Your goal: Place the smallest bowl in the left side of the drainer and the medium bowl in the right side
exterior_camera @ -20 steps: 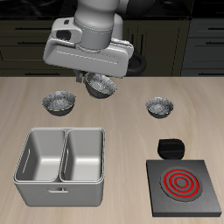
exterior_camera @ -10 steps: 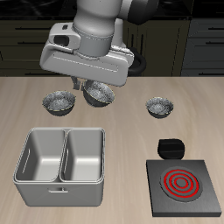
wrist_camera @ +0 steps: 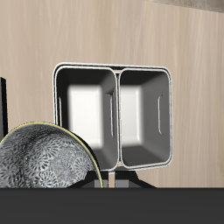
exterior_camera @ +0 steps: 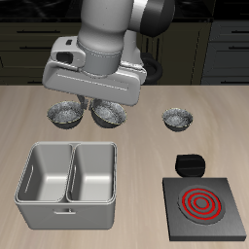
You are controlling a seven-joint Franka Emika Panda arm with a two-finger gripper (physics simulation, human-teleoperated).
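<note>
I work over a pale wooden table [exterior_camera: 146, 146] with fine lengthwise grain, evenly lit with soft shadows. Behind the table's back edge runs a row of dark cabinets [exterior_camera: 209, 44], their drawer fronts showing slim darker handles.

We see the smallest bowl [exterior_camera: 177, 119] upright on the table; the medium bowl [exterior_camera: 109, 113] lifted behind the empty two-compartment drainer [exterior_camera: 67, 174].

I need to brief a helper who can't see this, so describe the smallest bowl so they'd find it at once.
Start at the black square stove with red rings near the table's front edge. Look farther back, past the small black object behind it, to a round shiny grey metal bowl with a speckled inside, standing alone. It is narrower than the two similar bowls, which sit close together under the robot arm.
</note>
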